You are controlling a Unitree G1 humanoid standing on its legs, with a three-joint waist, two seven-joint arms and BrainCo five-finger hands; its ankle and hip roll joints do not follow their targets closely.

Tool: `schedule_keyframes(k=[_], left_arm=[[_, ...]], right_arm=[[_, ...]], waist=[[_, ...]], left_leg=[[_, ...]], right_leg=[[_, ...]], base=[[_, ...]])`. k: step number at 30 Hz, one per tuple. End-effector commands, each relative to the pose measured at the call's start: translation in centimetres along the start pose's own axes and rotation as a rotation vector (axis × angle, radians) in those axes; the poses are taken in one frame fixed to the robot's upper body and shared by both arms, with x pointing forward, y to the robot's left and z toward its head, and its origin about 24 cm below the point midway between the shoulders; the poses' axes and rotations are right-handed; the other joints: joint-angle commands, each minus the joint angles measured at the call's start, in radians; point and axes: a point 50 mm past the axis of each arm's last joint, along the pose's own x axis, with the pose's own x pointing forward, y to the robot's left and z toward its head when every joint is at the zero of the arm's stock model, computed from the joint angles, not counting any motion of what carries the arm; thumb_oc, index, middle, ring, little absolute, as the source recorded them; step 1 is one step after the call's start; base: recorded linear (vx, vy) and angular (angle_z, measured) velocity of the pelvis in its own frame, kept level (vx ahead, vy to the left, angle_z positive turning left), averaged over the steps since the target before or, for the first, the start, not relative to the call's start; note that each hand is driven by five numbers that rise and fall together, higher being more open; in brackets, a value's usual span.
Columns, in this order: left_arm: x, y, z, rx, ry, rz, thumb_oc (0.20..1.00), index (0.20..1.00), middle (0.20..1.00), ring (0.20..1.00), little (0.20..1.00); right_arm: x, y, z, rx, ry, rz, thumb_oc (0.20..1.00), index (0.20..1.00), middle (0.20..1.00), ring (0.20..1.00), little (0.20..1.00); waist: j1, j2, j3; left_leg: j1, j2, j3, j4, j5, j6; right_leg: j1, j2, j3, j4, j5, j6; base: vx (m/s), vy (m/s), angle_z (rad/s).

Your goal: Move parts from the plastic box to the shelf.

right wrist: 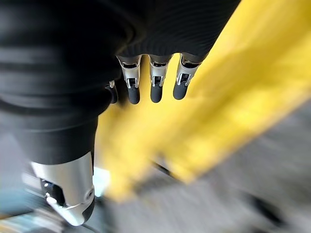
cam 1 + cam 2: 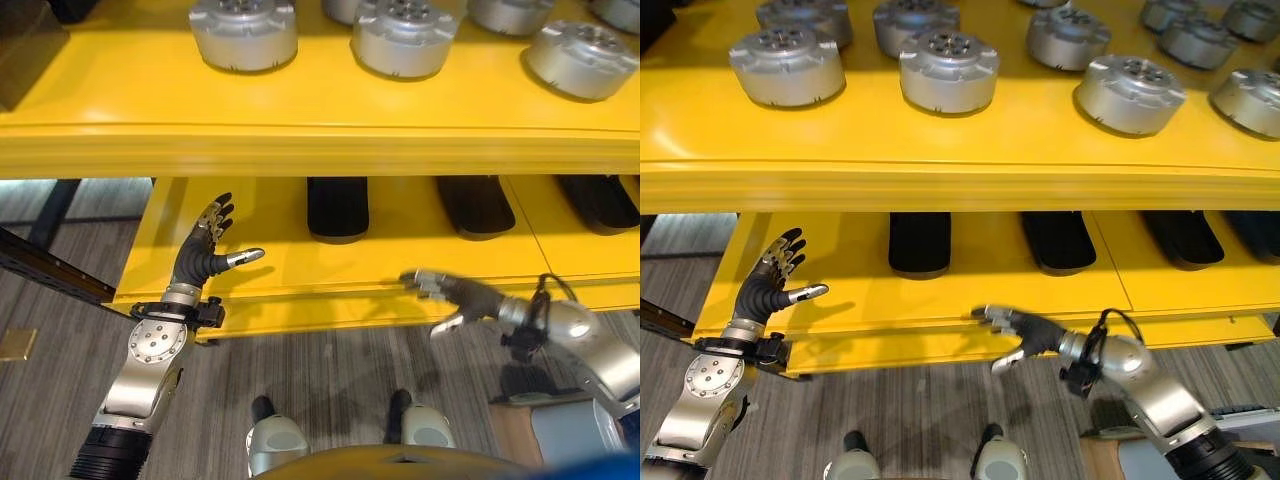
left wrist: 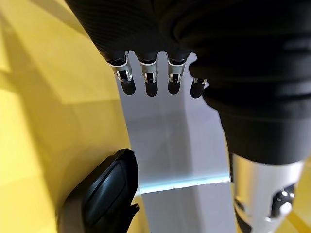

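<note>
- Here, the yellow shelf [image 2: 940, 170] is the largest thing and serves as the landmark: it has an upper deck and a lower deck, and grey striped floor [image 2: 330, 370] lies in front of it.
- On the shelf's upper deck stand round silver parts [image 2: 949, 70], each a short metal drum with a ring of holes in its top; they sit apart from one another in loose rows, some cut off by the far edge of the view.
- On the shelf's lower deck, under the upper deck's front lip, lie 3 or more black oblong parts [image 2: 919, 243] side by side with gaps between them, their rounded ends toward the robot.
- The left hand [image 2: 205, 250] is raised in front of the lower deck near the shelf's left end, fingers straight and spread, thumb held out to the side, holding nothing; in its wrist view the fingertips [image 3: 151, 87] point past 1 black oblong part [image 3: 104, 194].
- The right hand [image 2: 1015, 330] hovers by the front edge of the lower deck, right of the shelf's middle, fingers relaxed and apart, thumb hanging lower, holding nothing; it looks smeared in the head views.
- Low at the right, clear of the shelf, a corner of a grey box [image 2: 575, 435] shows beside the right forearm; its contents cannot be made out.
</note>
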Motion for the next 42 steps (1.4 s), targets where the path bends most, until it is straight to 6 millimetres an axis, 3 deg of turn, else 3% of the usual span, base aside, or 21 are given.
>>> schedule_keyframes(k=[1,2,3,4,6,8,10,14,16,18,20,22,24,26,29,30,32,34,37,38,42], left_arm=[[-0.1,1.1,1.9,-0.001,-0.122,-0.002,1.000,1.000,1.000,1.000,1.000],[-0.3,1.1,1.8,-0.013,-0.121,-0.009,1.000,1.000,1.000,1.000,1.000],[-0.3,1.1,1.8,-0.013,-0.121,-0.010,1.000,1.000,1.000,1.000,1.000],[-0.4,0.7,1.8,-0.034,-0.132,-0.032,1.000,1.000,1.000,1.000,1.000],[-0.5,0.2,2.1,-0.061,-0.168,-0.045,1.000,1.000,1.000,1.000,1.000],[-0.7,-0.2,2.8,-0.078,-0.219,-0.056,1.000,1.000,1.000,1.000,1.000],[-1.0,-0.6,3.6,-0.116,-0.251,-0.061,1.000,1.000,1.000,1.000,1.000],[-0.3,-2.3,4.2,-0.146,-0.252,-0.139,1.000,1.000,1.000,1.000,1.000],[-0.4,-2.6,4.1,-0.143,-0.239,-0.158,1.000,1.000,1.000,1.000,1.000],[-1.3,-2.7,3.2,-0.116,-0.189,-0.074,1.000,1.000,1.000,1.000,1.000],[-1.6,-3.0,3.2,-0.115,-0.186,-0.062,1.000,1.000,1.000,1.000,1.000],[-1.7,-3.2,3.3,-0.124,-0.193,-0.068,1.000,1.000,1.000,1.000,1.000],[-2.1,-2.7,4.0,-0.112,-0.257,-0.063,1.000,1.000,1.000,1.000,1.000],[-2.8,-1.8,4.1,-0.139,-0.283,0.007,1.000,1.000,1.000,1.000,1.000],[-2.8,-1.0,4.3,-0.130,-0.295,0.054,1.000,1.000,1.000,1.000,1.000],[-2.2,-1.6,4.1,-0.176,-0.291,0.025,1.000,1.000,1.000,1.000,1.000],[-1.9,-1.9,4.2,-0.199,-0.295,0.018,1.000,1.000,1.000,1.000,1.000],[-1.2,-2.8,4.4,-0.212,-0.304,-0.017,1.000,1.000,1.000,1.000,1.000],[-0.6,-3.9,4.4,-0.245,-0.301,-0.044,1.000,1.000,1.000,1.000,1.000],[0.0,-4.8,4.5,-0.268,-0.292,-0.065,1.000,1.000,1.000,1.000,1.000],[0.7,-6.2,4.5,-0.291,-0.278,-0.096,1.000,1.000,1.000,1.000,1.000]], right_arm=[[-1.1,-1.1,1.6,0.018,-0.142,-0.113,1.000,1.000,1.000,1.000,1.000],[-2.5,-2.5,1.6,0.019,-0.169,-0.256,1.000,1.000,1.000,1.000,1.000],[-2.6,-2.5,1.6,0.019,-0.169,-0.256,1.000,1.000,1.000,1.000,1.000],[-4.5,-4.6,1.4,0.087,-0.207,-0.466,1.000,1.000,1.000,1.000,1.000],[-6.2,-5.8,-0.1,0.211,-0.156,-0.699,1.000,1.000,1.000,1.000,1.000],[-7.5,-6.1,-1.0,0.265,-0.154,-0.801,1.000,1.000,1.000,1.000,1.000],[-9.2,-5.8,-0.9,0.182,-0.177,-0.919,1.000,1.000,1.000,1.000,1.000],[-9.3,-4.4,-2.1,0.326,-0.164,-1.060,1.000,1.000,1.000,1.000,1.000],[-9.6,-4.2,-2.6,0.345,-0.144,-1.098,1.000,1.000,1.000,1.000,1.000],[-8.2,-4.0,-2.9,0.358,-0.076,-1.029,1.000,1.000,1.000,1.000,1.000],[-7.6,-4.4,-2.7,0.386,-0.060,-1.019,1.000,1.000,1.000,1.000,1.000],[-7.2,-4.9,-2.7,0.387,-0.043,-1.039,1.000,1.000,1.000,1.000,1.000],[-7.4,-6.0,-2.4,0.267,-0.034,-1.085,1.000,1.000,1.000,1.000,1.000],[-7.7,-7.0,-1.6,0.140,-0.016,-1.132,1.000,1.000,1.000,1.000,1.000],[-7.8,-7.4,-1.7,0.121,0.014,-1.137,1.000,1.000,1.000,1.000,1.000],[-7.5,-7.5,-2.1,0.096,0.048,-1.145,1.000,1.000,1.000,1.000,1.000],[-7.1,-7.5,-2.2,0.083,0.059,-1.149,1.000,1.000,1.000,1.000,1.000],[-6.5,-7.5,-2.3,0.066,0.069,-1.150,1.000,1.000,1.000,1.000,1.000],[-6.0,-7.5,-2.5,0.034,0.093,-1.139,1.000,1.000,1.000,1.000,1.000],[-5.8,-7.5,-2.4,0.010,0.089,-1.139,1.000,1.000,1.000,1.000,1.000],[-5.4,-7.4,-2.5,0.004,0.087,-1.130,1.000,1.000,1.000,1.000,1.000]], waist=[[-0.041,-0.038,0.014],[-0.055,-0.037,0.012],[-0.054,-0.037,0.012],[-0.076,-0.034,0.013],[-0.096,-0.034,0.012],[-0.112,-0.034,0.012],[-0.135,-0.033,0.012],[-0.152,-0.036,0.008],[-0.150,-0.038,0.007],[-0.107,-0.036,0.007],[-0.089,-0.030,0.008],[-0.081,-0.022,0.005],[-0.072,-0.005,-0.002],[-0.054,-0.005,-0.011],[-0.050,-0.017,-0.020],[-0.054,-0.021,-0.024],[-0.059,-0.019,-0.024],[-0.069,-0.016,-0.023],[-0.085,-0.017,-0.025],[-0.099,-0.015,-0.027],[-0.116,-0.015,-0.032]], left_leg=[[0.008,-0.010,-0.007,0.042,-0.040,0.028],[0.010,-0.013,-0.001,0.048,-0.050,0.033],[0.010,-0.013,-0.001,0.048,-0.050,0.033],[0.016,-0.023,0.006,0.049,-0.062,0.042],[0.023,-0.034,0.014,0.045,-0.074,0.052],[0.030,-0.044,0.022,0.041,-0.081,0.062],[0.039,-0.061,0.041,0.031,-0.087,0.078],[0.024,-0.094,0.057,0.030,-0.107,0.108],[0.023,-0.092,0.073,0.026,-0.107,0.108],[0.068,-0.070,0.159,0.005,-0.115,0.075],[0.081,-0.058,0.197,-0.007,-0.109,0.069],[0.084,-0.054,0.220,-0.016,-0.104,0.071],[0.066,-0.049,0.237,-0.012,-0.092,0.083],[0.064,-0.058,0.254,-0.009,-0.086,0.089],[0.052,-0.061,0.247,0.014,-0.094,0.087],[0.044,-0.039,0.245,0.031,-0.083,0.068],[0.044,-0.029,0.249,0.036,-0.080,0.059],[0.037,-0.001,0.246,0.056,-0.044,0.030],[0.036,0.020,0.250,0.075,-0.025,0.010],[0.031,0.038,0.243,0.090,0.003,-0.012],[0.035,0.059,0.245,0.109,0.021,-0.029]], right_leg=[[0.088,0.066,-0.009,-0.036,-0.030,-0.026],[0.086,0.065,0.005,-0.037,-0.027,-0.024],[0.086,0.065,0.005,-0.037,-0.027,-0.024],[0.086,0.062,0.026,-0.042,-0.021,-0.020],[0.079,0.055,0.043,-0.043,-0.014,-0.012],[0.073,0.042,0.061,-0.047,0.000,0.000],[0.058,0.021,0.081,-0.045,0.020,0.023],[0.026,-0.053,0.108,-0.067,0.107,0.080],[0.013,-0.078,0.085,-0.079,0.145,0.087],[-0.003,-0.147,-0.081,-0.095,0.239,0.123],[-0.026,-0.161,-0.124,-0.071,0.250,0.124],[-0.037,-0.155,-0.147,-0.032,0.221,0.117],[-0.030,-0.085,-0.176,0.038,0.101,0.075],[-0.010,-0.035,-0.220,0.041,0.035,0.044],[0.020,0.004,-0.217,-0.024,0.026,0.022],[0.050,0.042,-0.215,-0.077,0.036,0.008],[0.061,0.057,-0.210,-0.101,0.042,0.002],[0.090,0.089,-0.192,-0.142,0.046,-0.011],[0.113,0.110,-0.177,-0.176,0.048,-0.024],[0.124,0.130,-0.157,-0.197,0.049,-0.034],[0.129,0.145,-0.138,-0.211,0.046,-0.047]], base=[[-0.03,0.178,-0.22],[-0.03,0.154,-0.20],[-0.05,0.283,-0.30],[-0.04,0.244,-0.23],[-0.04,0.267,-0.22],[-0.03,0.235,-0.27],[-0.03,0.303,-0.39],[-0.05,0.148,-0.22],[-0.05,0.058,-0.35],[-0.13,0.053,-1.90],[-0.18,0.031,-2.87],[-0.15,0.014,-1.20],[-0.15,-0.026,-1.03],[-0.08,-0.070,-0.68],[-0.01,-0.322,-0.94],[-0.01,-0.493,-0.77],[0.00,-0.313,-0.26],[0.04,-0.299,-0.58],[0.04,-0.241,-0.42],[0.05,-0.265,-0.43],[0.04,-0.163,-0.31]])
